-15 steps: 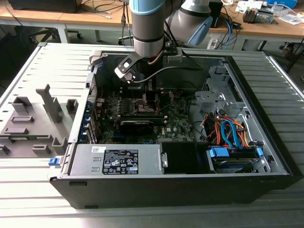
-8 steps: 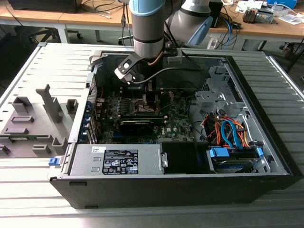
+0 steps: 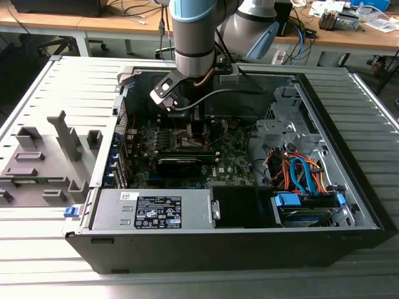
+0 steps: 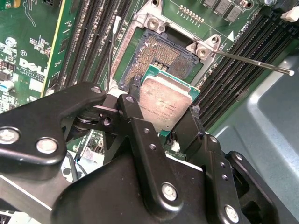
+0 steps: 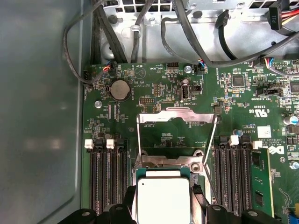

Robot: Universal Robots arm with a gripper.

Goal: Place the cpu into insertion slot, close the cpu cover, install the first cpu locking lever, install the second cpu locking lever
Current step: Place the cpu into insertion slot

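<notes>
Fingers [image 4: 135, 121] of the gripper [image 4: 163, 112] are clenched on the cpu [image 4: 166, 103], pinching two opposite edges. The chip hangs tilted over the near edge of the socket [image 4: 159, 53], not seated. Whether its lower corner touches the socket frame I cannot tell. The socket's contact field lies bare beyond the chip.

A thin locking lever [image 4: 252, 60] sticks out free from one side of the socket, and a second lever [image 4: 112, 56] rises from the opposite side. Both are unlatched, flanking the cpu. Rows of black memory slots [image 5: 105, 177] run just beside the socket on both sides.

In the first wrist view the cpu cover [image 5: 175, 115] is swung open on the far side of the socket, its silvery plate apart from the chip. Farther from the socket sit a coin battery [image 5: 120, 87] and a tangle of black cables [image 5: 187, 32] against the case wall.

In the exterior view the arm [image 3: 196, 37] drops steeply into the open computer case [image 3: 349, 205], wrist pointing down over the socket. A long black card [image 3: 181, 161] lies between the socket and the power supply [image 3: 156, 208]. The case rests on a grey slatted tabletop [image 3: 37, 261].
</notes>
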